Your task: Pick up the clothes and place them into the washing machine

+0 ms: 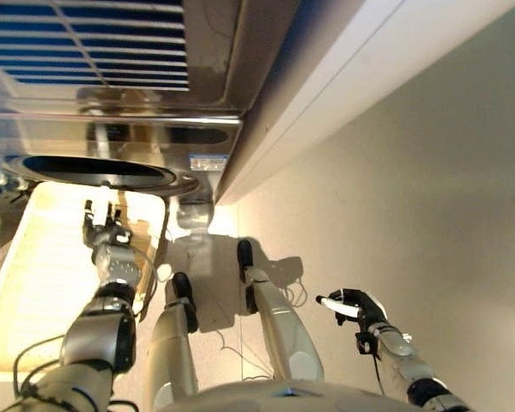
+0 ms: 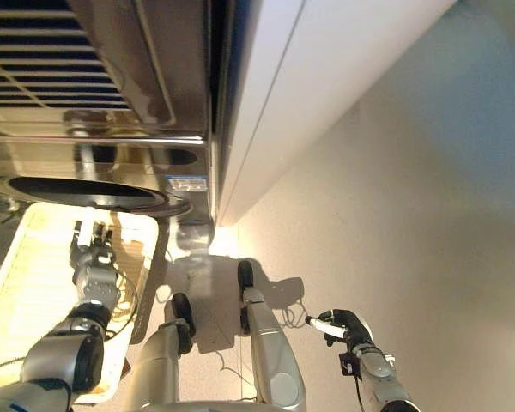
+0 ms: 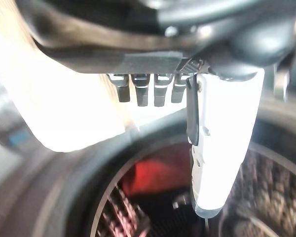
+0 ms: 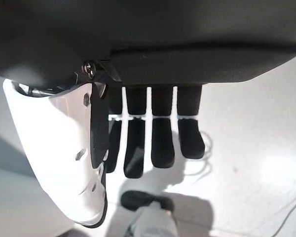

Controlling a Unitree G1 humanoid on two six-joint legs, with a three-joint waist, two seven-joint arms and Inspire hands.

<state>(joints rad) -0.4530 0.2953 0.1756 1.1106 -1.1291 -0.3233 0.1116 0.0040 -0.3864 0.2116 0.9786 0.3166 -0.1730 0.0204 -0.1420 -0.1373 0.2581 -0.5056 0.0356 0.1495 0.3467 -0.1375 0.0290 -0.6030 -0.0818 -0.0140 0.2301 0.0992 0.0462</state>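
The washing machine point(image 1: 112, 77) stands at the top of the eye views, and its round dark opening point(image 1: 94, 169) faces the pale wicker basket point(image 1: 34, 283). My left hand point(image 1: 107, 236) is over the basket's far end, close to the opening, with straight fingers and nothing in it. In the left wrist view its white-covered thumb point(image 3: 222, 143) points at the drum point(image 3: 266, 197), where a red cloth point(image 3: 153, 173) lies inside. My right hand point(image 1: 352, 305) hangs open and empty over the floor at the lower right; it also shows in the right wrist view point(image 4: 153, 143).
A white panel point(image 1: 343, 77) runs slantwise beside the machine on the right. Pale floor point(image 1: 429, 215) stretches to the right of it. The basket point(image 2: 26, 283) lies tight against the machine's front.
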